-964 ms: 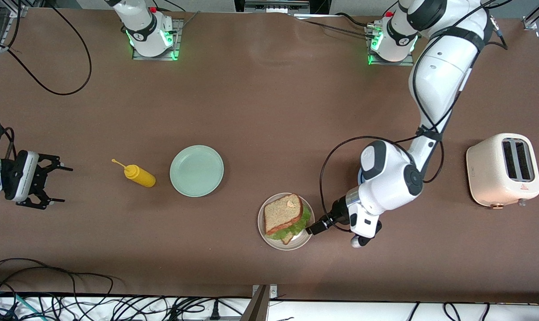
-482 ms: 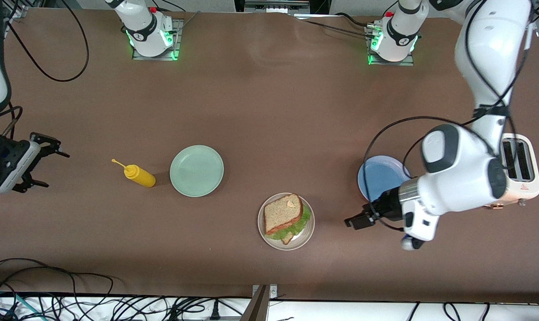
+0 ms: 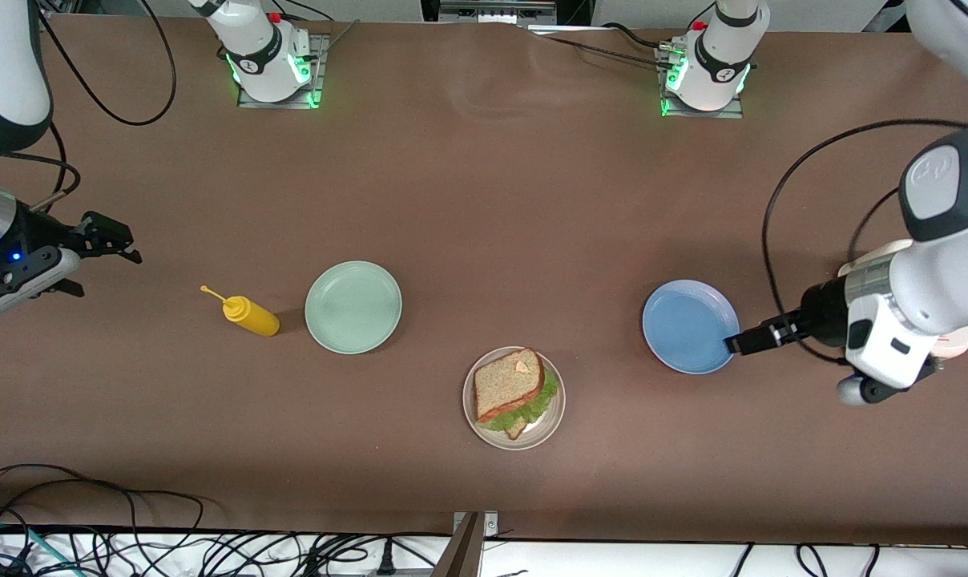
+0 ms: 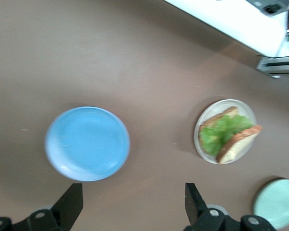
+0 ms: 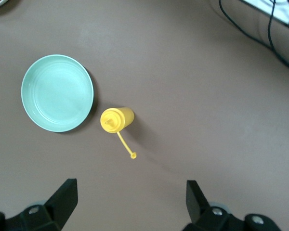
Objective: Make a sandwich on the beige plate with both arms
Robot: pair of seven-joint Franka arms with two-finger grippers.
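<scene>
The sandwich (image 3: 510, 390), two brown toast slices with green lettuce between, lies on the beige plate (image 3: 551, 419) near the table's front middle. It also shows in the left wrist view (image 4: 227, 135) on the plate (image 4: 203, 150). My left gripper (image 3: 742, 343) is open and empty, up in the air over the edge of the blue plate (image 3: 687, 324), well away from the sandwich. In its own view the left gripper (image 4: 133, 202) hangs over bare table beside the blue plate (image 4: 87, 143). My right gripper (image 3: 115, 243) is open and empty over the right arm's end of the table; in its own view the right gripper (image 5: 130, 198) has bare table under it.
A mint-green plate (image 3: 353, 307) and a yellow squeeze bottle (image 3: 249, 315) standing upright sit toward the right arm's end; both show in the right wrist view, plate (image 5: 57, 93) and bottle (image 5: 116, 120). A cream toaster (image 3: 947, 343) stands under the left arm.
My left gripper has drawn away from the beige plate toward the left arm's end, uncovering the blue plate. My right gripper has risen and shifted toward the bases.
</scene>
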